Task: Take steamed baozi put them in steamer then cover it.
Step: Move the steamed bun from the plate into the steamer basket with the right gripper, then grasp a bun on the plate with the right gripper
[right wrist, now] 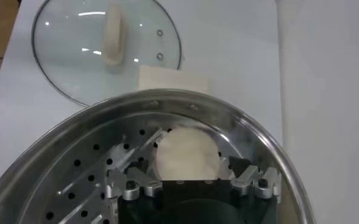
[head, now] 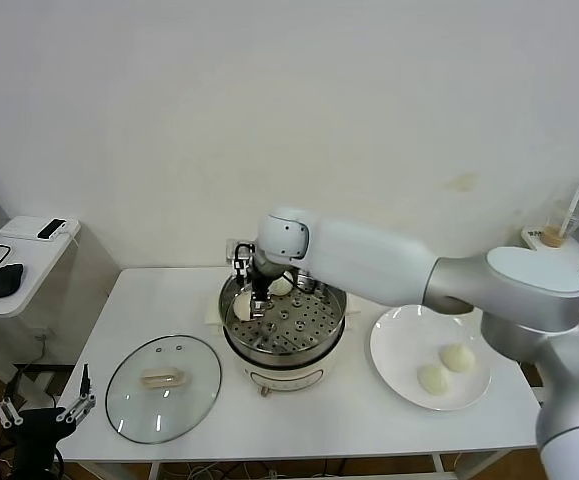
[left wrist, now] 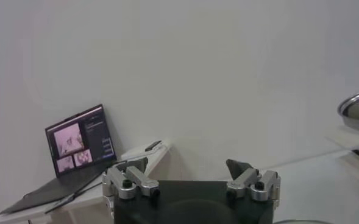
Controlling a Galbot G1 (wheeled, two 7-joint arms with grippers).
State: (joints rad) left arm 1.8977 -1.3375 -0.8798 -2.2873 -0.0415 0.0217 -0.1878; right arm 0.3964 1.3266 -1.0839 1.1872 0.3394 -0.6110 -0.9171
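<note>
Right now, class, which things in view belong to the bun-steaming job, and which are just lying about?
Belonging to the job:
- steamer
- baozi in steamer, at the right gripper
- second baozi inside
- two baozi on the white plate
- glass cover, flat on the table

Lying about:
- laptop
- mouse
- drink cup
- left gripper, parked off the table

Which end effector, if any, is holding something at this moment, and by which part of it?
The right end effector, inside the steamer, is open around a steamed baozi, not yet holding it, just above the perforated floor. The left end effector, parked beside the table, holds nothing.
</note>
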